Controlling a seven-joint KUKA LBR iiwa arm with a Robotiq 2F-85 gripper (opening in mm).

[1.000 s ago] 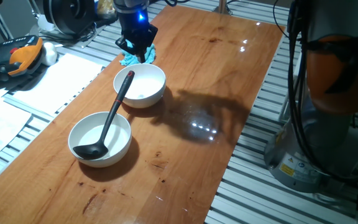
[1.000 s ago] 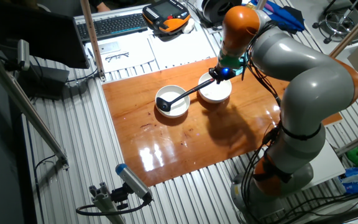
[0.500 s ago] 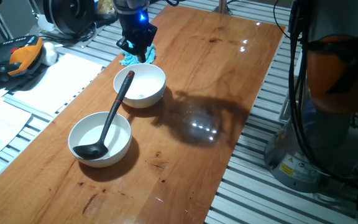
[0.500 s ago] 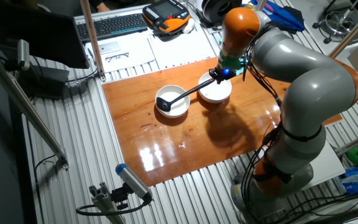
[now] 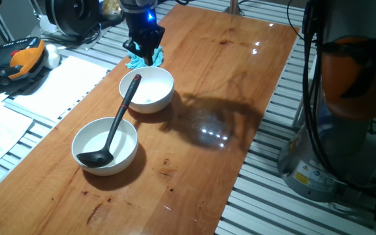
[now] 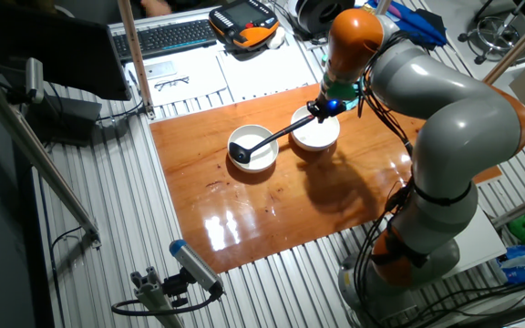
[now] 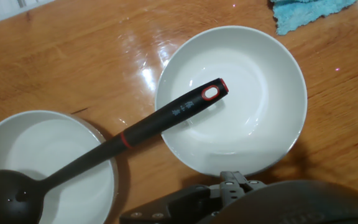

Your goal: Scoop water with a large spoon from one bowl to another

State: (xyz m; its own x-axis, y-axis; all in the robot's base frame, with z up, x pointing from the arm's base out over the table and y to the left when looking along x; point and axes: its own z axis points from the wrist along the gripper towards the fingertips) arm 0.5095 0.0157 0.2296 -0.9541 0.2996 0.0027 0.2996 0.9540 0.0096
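Two white bowls stand on the wooden table. The large spoon (image 5: 116, 124), a black ladle, rests with its scoop in the near bowl (image 5: 130, 151) and its handle tip over the far bowl (image 5: 167, 91). In the hand view the handle (image 7: 160, 121) crosses from the left bowl (image 7: 17, 121) to the right bowl (image 7: 291, 74), and water (image 7: 247, 127) shows faintly in the right one. My gripper (image 5: 143, 55) hovers high above the far bowl and is shut with nothing held. In the other fixed view the gripper (image 6: 328, 106) is over the handle's end (image 6: 310, 117).
A blue cloth (image 5: 136, 62) lies just behind the far bowl. Papers (image 5: 57, 85) and an orange-black handset (image 5: 18, 59) lie left of the table. The robot's base (image 5: 344, 98) stands off the right edge.
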